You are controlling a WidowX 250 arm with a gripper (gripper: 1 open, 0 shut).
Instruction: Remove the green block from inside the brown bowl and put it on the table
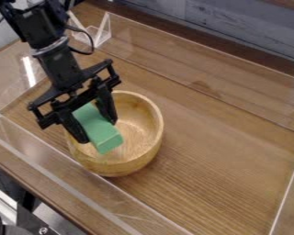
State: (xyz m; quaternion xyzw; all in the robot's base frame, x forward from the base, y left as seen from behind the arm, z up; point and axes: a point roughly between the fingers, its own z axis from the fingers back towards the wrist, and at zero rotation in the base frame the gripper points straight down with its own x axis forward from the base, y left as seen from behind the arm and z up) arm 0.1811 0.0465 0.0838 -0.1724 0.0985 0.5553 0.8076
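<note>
Camera, step in hand: the claw (85, 108) is at the brown bowl (143, 154), and the job appears to be at the stage of lowering the green block (99, 131) into the bowl
Camera, claw: black and jointed, reaching in from the upper left, its fingers drawn in at the block's upper end; it seems to be grasping the green block, though the dark parts overlap so much that the exact contact is hard to make out
Camera, green block: a plain green bar within the bowl's round outline, toward its left side, slanting from upper left to lower right; its upper end meets the claw's dark fingers, and its lower end sticks out below them, uncovered
Camera, block and bowl floor: whether the block rests on the floor of the bowl or hangs just above it, I cannot tell from this angle
Camera, brown bowl: round, light wood, standing on the brown wood-grain table (217, 151), with its right side and near rim in plain sight and its upper left partly hidden behind the claw
Camera, next move: probably to keep the grip firm until the block rests on the floor of the bowl, then open the claw and let it go there
Camera, risk: moving sideways too soon could knock the block on the rim, drag the bowl along or twist the bar loose
</note>
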